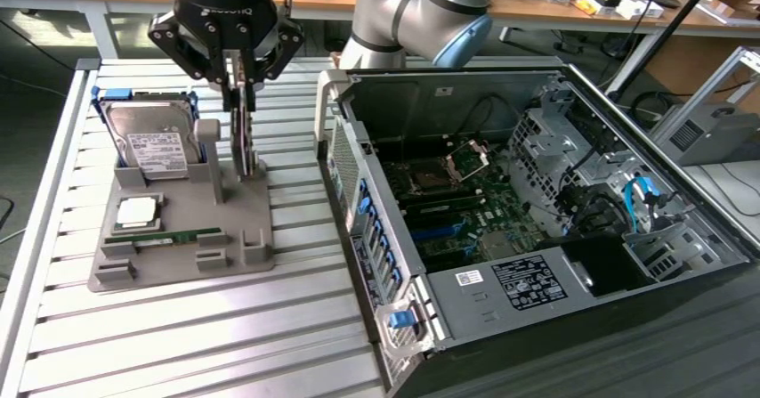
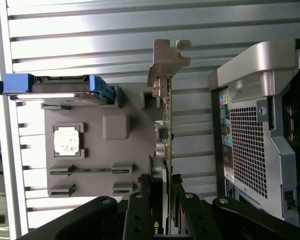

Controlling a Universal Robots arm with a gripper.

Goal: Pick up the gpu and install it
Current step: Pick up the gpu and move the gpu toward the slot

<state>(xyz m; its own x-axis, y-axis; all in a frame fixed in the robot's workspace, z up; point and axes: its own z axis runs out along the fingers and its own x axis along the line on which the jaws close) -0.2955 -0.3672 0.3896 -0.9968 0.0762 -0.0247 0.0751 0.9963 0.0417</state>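
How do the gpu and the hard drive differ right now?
The gpu is a thin dark card; the hard drive is a thick silver box with a white label. The pincer is closed on the gpu, while the hard drive is untouched. The gpu has a metal bracket at one end; the hard drive has blue side rails. Both stand in the gray holder.

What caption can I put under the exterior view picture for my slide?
Robot gripper clamps the gpu standing upright in a grey parts holder, beside an open computer case.
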